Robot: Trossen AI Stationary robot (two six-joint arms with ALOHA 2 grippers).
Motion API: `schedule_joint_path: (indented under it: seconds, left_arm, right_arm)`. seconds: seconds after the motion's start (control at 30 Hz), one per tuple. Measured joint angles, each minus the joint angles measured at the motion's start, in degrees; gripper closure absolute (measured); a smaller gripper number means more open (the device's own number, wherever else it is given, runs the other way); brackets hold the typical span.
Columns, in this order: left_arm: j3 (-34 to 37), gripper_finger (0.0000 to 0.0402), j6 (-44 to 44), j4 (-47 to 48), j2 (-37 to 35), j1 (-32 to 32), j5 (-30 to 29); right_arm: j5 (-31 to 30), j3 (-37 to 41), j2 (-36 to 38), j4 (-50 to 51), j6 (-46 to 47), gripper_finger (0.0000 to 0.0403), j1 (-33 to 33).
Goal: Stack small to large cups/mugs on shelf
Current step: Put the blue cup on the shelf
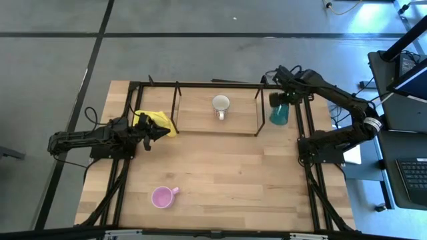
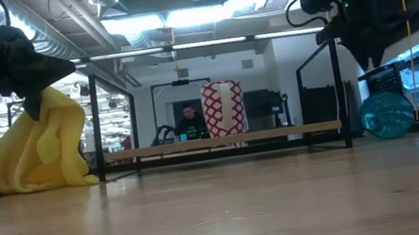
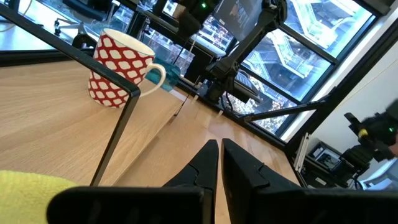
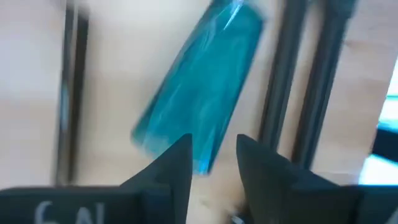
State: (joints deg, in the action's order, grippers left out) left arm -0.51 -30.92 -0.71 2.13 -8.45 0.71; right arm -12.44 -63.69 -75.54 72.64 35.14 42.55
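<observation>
Three vessels: we see the translucent teal plastic tumbler (image 1: 279, 113) lying toppled on the wooden tabletop (image 1: 233, 173) beside the shelf (image 1: 197, 113), beneath the right gripper (image 1: 283, 100), jaws released; left gripper (image 1: 162, 131) clenched, empty. A glancing approach could roll it off

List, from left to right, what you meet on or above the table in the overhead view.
Left gripper, shut → yellow cloth → pink mug → patterned mug on the shelf → teal tumbler, lying on its side under the open right gripper.
</observation>
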Motion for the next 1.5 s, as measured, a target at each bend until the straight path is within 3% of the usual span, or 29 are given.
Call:
schedule_joint_path:
  seconds: [0.2, 0.4, 0.47, 0.57, 0.77, 0.9, 1.07, 1.23, 1.37, 1.5]
  left_arm:
    - [0.0, 0.0388, 0.0, 0.0, 0.0, 0.0, 0.0]
    - [0.0, 0.0388, 0.0, 0.0, 0.0, 0.0, 0.0]
    - [0.0, 0.0388, 0.0, 0.0, 0.0, 0.0, 0.0]
    - [0.0, 0.0388, 0.0, 0.0, 0.0, 0.0, 0.0]
    - [0.0, 0.0388, 0.0, 0.0, 0.0, 0.0, 0.0]
    - [0.0, 0.0388, 0.0, 0.0, 0.0, 0.0, 0.0]
    - [0.0, 0.0388, 0.0, 0.0, 0.0, 0.0, 0.0]
    - [0.0, 0.0388, 0.0, 0.0, 0.0, 0.0, 0.0]
    - [0.0, 0.0388, 0.0, 0.0, 0.0, 0.0, 0.0]
    - [0.0, 0.0388, 0.0, 0.0, 0.0, 0.0, 0.0]
  right_arm:
    - [-3.5, 7.2, 2.4, 1.8, -11.3, 0.0275, -11.0]
    - [-11.5, 11.1, 8.9, -1.6, -8.0, 0.0275, -21.9]
    - [-16.9, 11.7, 12.3, -1.9, 0.5, 0.0275, -25.7]
    - [-22.8, 13.0, 18.7, -2.3, 23.1, 0.0275, -30.7]
    - [-25.6, 20.2, 30.4, -3.6, 73.6, 0.0275, -38.0]
    - [-23.6, 25.5, 34.7, -8.7, 88.8, 0.0275, -41.0]
    - [-21.8, 28.4, 35.7, -16.5, 91.3, 0.0275, -41.7]
    - [-16.7, 27.9, 35.4, -16.8, 92.1, 0.0275, -38.9]
    - [-12.2, 26.1, 35.3, -7.4, 90.6, 0.0275, -38.4]
    - [-18.9, 22.2, 34.8, -2.7, 85.4, 0.0276, -38.4]
